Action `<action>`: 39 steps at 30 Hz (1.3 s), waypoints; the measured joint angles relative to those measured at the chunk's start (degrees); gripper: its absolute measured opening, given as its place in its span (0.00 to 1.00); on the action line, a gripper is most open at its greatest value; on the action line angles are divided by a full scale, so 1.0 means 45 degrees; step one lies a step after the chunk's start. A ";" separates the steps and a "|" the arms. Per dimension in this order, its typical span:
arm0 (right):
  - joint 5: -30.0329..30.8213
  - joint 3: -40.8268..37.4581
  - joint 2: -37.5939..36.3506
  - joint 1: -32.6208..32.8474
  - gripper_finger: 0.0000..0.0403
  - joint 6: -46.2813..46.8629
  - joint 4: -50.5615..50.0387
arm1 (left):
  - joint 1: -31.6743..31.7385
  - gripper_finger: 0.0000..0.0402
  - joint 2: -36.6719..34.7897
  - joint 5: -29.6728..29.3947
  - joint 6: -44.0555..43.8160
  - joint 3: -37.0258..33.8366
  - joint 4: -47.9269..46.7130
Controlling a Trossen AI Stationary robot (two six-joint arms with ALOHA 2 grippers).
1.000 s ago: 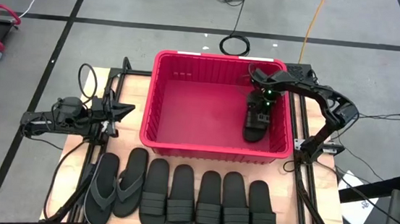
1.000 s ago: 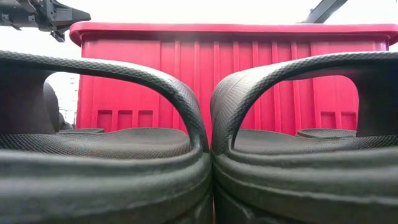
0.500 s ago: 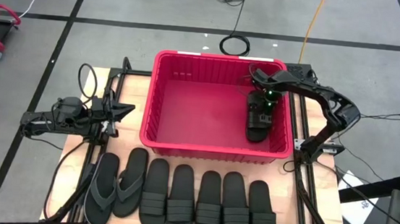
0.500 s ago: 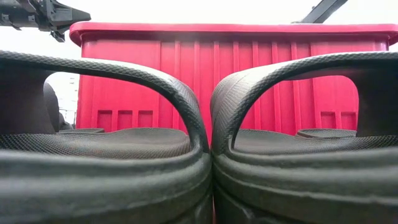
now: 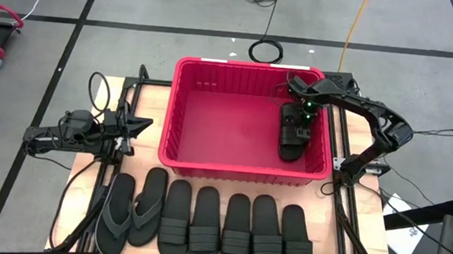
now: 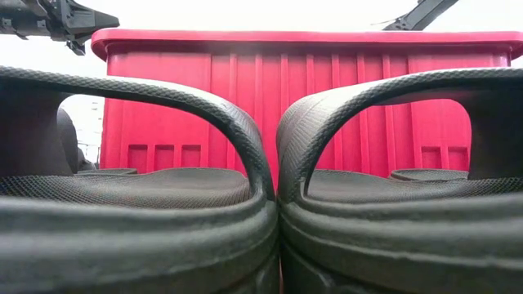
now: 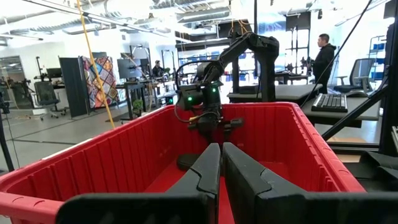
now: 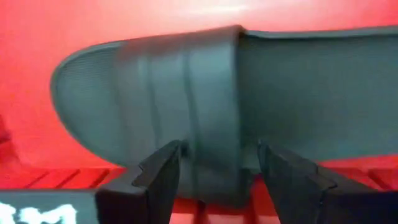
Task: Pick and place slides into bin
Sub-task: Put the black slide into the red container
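Slides: one black ribbed-strap slide [image 5: 291, 139] lies on the floor of the bin, toward its 3 o'clock wall; five more slides [image 5: 205, 227] and two flip-flops sit in a row on the tabletop [image 5: 95, 177] at the bin's 6 o'clock side.
Bin: red crate [image 5: 180, 106] at the centre of the tabletop, holding only that one slide.
Right gripper: [image 5: 304, 111] over the slide's 12 o'clock end, fingers [image 8: 158, 180] part open, one over the strap and one behind its rear edge, gripping nothing.
Left gripper: [image 5: 134, 127] parked at the bin's 9 o'clock side, fingers [image 7: 205, 174] pressed nearly together and empty.
Change: within the last second the slide settled a little lower and straighter on the bin floor, and the right gripper has drawn slightly toward 12 o'clock, off the strap.
Meaning for the task: the first placement looks complete; judged from the row, five slides remain to be moved, and the right arm must clear the bin rim before the next pick.
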 joint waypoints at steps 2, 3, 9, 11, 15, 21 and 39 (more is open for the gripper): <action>0.0180 0.0005 -0.0012 0.0000 0.52 0.0009 0.0033 | 0.0001 0.06 -0.0001 -0.0002 -0.0002 0.0001 0.0000; 0.0355 0.0005 -0.0026 0.0000 0.52 0.0018 0.0074 | 0.0002 0.06 0.0001 0.0000 -0.0004 -0.0001 0.0000; 0.0757 0.0005 -0.0373 0.0000 0.52 0.0198 0.0755 | 0.0004 0.06 0.0000 0.0000 -0.0005 0.0000 0.0000; 0.0755 0.0005 -0.0554 0.0000 0.52 0.0247 0.0978 | 0.0004 0.06 0.0001 0.0000 -0.0004 -0.0001 0.0000; 0.0664 0.0005 -0.0972 0.0000 0.52 0.0316 0.0849 | 0.0001 0.06 -0.0001 0.0000 -0.0005 0.0004 0.0000; 0.0562 0.0005 -0.1767 0.0010 0.52 0.0515 0.1054 | -0.0001 0.06 0.0002 -0.0005 -0.0002 0.0002 0.0000; -0.0517 0.0005 -0.0894 0.1724 0.01 0.1654 0.4614 | 0.0000 0.06 -0.0001 -0.0005 0.0000 -0.0001 0.0000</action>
